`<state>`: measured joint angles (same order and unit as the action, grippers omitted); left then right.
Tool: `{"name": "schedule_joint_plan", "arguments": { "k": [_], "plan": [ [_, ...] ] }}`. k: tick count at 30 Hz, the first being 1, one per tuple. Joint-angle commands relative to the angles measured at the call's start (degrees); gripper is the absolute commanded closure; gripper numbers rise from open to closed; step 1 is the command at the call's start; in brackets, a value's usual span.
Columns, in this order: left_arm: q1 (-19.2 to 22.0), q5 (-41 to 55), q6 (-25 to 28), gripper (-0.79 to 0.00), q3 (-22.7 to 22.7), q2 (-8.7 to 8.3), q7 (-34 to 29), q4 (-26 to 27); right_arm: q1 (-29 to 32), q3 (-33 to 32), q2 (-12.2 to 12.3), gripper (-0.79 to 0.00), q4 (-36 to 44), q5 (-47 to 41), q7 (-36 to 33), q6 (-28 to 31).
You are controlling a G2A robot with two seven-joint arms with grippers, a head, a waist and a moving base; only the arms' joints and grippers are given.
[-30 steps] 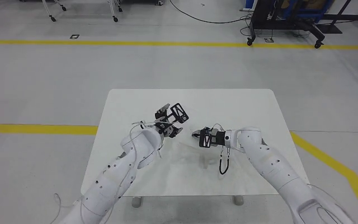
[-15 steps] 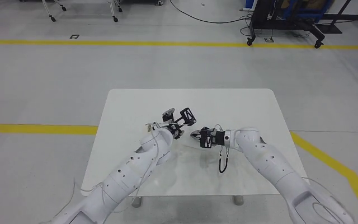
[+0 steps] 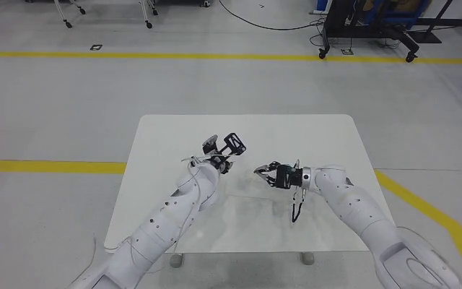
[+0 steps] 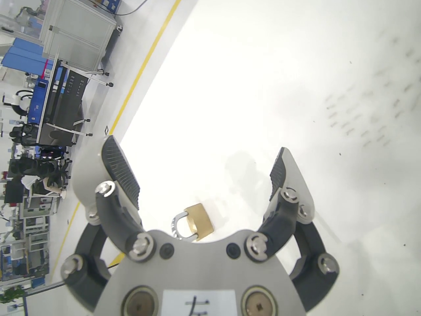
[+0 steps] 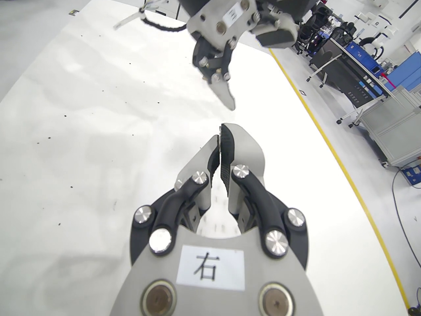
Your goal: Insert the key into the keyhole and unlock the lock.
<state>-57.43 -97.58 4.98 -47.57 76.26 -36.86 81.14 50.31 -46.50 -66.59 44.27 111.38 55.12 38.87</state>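
A small brass padlock point(image 4: 198, 221) with a silver shackle lies flat on the white table point(image 3: 325, 137). My left gripper point(image 4: 196, 152) hangs open just above it, one finger on either side, touching nothing. In the top view the left gripper point(image 3: 222, 163) sits near the table's middle and points forward at a slant. My right gripper point(image 3: 258, 172) is close beside it, aimed at it. In the right wrist view the right gripper point(image 5: 219, 136) is shut with its pads pressed together. I see no key between them. The left gripper's finger point(image 5: 226, 95) hangs a short way beyond its tip.
A black cable loop point(image 3: 294, 209) dangles from my right forearm over the table. The table's edges lie well away from both grippers. Trolleys and racks point(image 3: 375, 22) stand far off on the floor.
My right gripper has drawn back slightly to the right and its wrist has turned. The left gripper swung towards the right gripper, then eased back a little.
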Motion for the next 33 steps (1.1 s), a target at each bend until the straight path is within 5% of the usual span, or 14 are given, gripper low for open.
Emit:
{"name": "schedule_joint_plan", "arguments": {
  "k": [1, 7, 15, 20, 23, 26, 33],
  "plan": [
    [-3.2, -0.1, 1.4, -0.785, -4.5, -1.27, -0.2, 6.2, 0.1, -0.2, 0.2, 0.0, 1.1, 0.2, -0.8, 0.4],
    [-15.7, -0.1, 6.0, -0.785, -18.5, -4.7, 1.9, 22.7, 0.1, -0.2, 0.2, 0.0, 1.1, 0.2, -0.8, 0.4],
    [-16.0, 1.5, 5.7, -0.785, -18.5, -4.62, 3.3, 22.9, 0.1, -0.2, 0.2, 0.0, 1.1, 0.2, -0.8, 0.4],
    [-18.4, 19.9, 7.5, -0.785, -23.6, -4.43, 13.4, 19.2, 2.4, -1.4, 0.0, 0.0, 3.7, -8.5, 4.4, 4.0],
    [-18.3, 54.3, 22.9, -0.785, -28.3, -4.32, 13.9, 11.4, 3.8, -1.1, 0.0, 0.0, 5.9, -14.1, 5.6, 4.7],
    [-14.9, 69.6, 31.1, -0.785, -29.9, -4.9, 4.5, 2.8, 5.2, -0.1, 0.5, 0.0, 10.0, -20.9, 5.2, 5.1],
    [-13.8, 73.1, 33.0, -0.785, -29.6, -5.02, 1.6, 1.2, 5.8, 0.4, 1.6, 0.0, 12.8, -23.1, 5.8, 4.5]
  ]
}}
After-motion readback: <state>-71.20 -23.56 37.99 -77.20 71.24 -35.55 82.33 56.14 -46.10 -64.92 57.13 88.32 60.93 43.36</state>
